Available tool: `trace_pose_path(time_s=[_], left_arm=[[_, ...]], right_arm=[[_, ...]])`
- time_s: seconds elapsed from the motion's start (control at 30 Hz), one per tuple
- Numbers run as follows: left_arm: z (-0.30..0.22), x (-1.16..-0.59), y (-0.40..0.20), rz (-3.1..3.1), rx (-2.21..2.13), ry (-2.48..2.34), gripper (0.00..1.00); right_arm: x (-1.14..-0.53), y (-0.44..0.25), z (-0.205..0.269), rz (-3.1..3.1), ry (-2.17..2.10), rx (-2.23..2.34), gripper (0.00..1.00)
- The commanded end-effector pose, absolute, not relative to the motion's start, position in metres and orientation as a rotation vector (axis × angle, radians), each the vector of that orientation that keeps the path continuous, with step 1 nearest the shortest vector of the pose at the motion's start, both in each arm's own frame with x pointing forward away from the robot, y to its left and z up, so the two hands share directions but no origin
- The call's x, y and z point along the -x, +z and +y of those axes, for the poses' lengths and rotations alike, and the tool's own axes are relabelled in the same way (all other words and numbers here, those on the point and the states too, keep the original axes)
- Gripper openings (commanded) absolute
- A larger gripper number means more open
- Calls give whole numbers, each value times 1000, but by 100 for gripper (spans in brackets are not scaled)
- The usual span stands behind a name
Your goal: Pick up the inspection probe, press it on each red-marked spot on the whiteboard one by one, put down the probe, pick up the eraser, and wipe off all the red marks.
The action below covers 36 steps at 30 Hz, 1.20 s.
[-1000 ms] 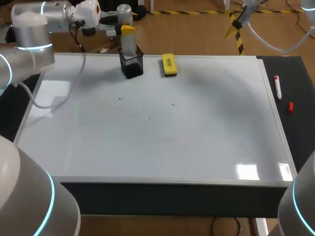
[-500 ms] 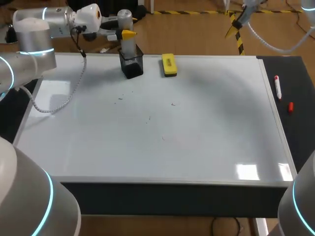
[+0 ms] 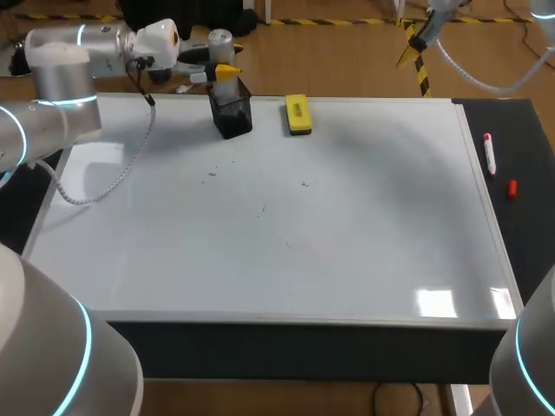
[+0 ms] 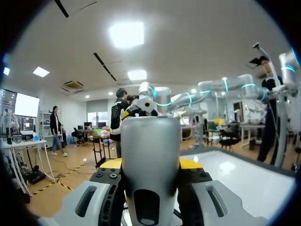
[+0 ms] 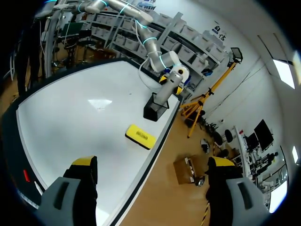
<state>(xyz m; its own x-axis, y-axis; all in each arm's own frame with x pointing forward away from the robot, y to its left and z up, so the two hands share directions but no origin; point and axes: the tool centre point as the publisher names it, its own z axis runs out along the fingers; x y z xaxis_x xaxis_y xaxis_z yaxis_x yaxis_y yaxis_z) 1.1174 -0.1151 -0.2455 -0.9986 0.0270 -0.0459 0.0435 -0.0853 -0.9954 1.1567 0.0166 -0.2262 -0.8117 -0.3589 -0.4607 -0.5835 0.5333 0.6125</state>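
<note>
Whiteboard [image 3: 347,260], head view: a black holder [image 3: 231,114] is seen at the far edge, with the lower end of the grey inspection probe [image 3: 222,54] in it, clamped by the left gripper [image 3: 224,71]. A yellow eraser [image 3: 297,114] lies near the holder. Left wrist view: both fingers are pressed against the inspection probe. Right wrist view: the right gripper [image 5: 153,165] is spread wide above the whiteboard, with nothing held.

The left end effector [image 4: 150,165] gripped a grey, round-bodied probe [image 4: 150,146] from both sides, its yellow fingertips [image 4: 111,164] peeking out at either flank. Beside it, the white surface of the whiteboard [image 4: 244,181] stretched away ahead.
</note>
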Motion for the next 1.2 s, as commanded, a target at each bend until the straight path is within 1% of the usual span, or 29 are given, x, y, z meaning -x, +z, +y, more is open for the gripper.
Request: trace_pose_path(time_s=[0.03, 0.33, 0.37, 0.4, 0.43, 0.9, 1.2], left_arm=[[-114, -1117, -252, 2110, -87, -2314, 0], [-113, -1117, -256, 2108, -88, -2327, 0], [-113, -1117, -256, 2106, -96, -2329, 13], [-113, -1117, -256, 2105, -101, -2330, 45], [-114, -1116, -255, 2100, -109, -2331, 100], [-108, -1110, -234, 2099, -122, -2296, 100], [-79, -1092, -211, 2106, -79, -2223, 100]], right_arm=[[-1157, -225, 16, 2500, 1146, 793, 100], [-1157, -225, 16, 2500, 1146, 793, 100], [-1157, -225, 16, 2500, 1146, 793, 100], [-1157, -225, 16, 2500, 1146, 793, 100], [-1157, -225, 16, 2500, 1146, 793, 100], [-1157, -225, 16, 2500, 1146, 793, 100], [-1157, -225, 16, 2500, 1146, 793, 100]])
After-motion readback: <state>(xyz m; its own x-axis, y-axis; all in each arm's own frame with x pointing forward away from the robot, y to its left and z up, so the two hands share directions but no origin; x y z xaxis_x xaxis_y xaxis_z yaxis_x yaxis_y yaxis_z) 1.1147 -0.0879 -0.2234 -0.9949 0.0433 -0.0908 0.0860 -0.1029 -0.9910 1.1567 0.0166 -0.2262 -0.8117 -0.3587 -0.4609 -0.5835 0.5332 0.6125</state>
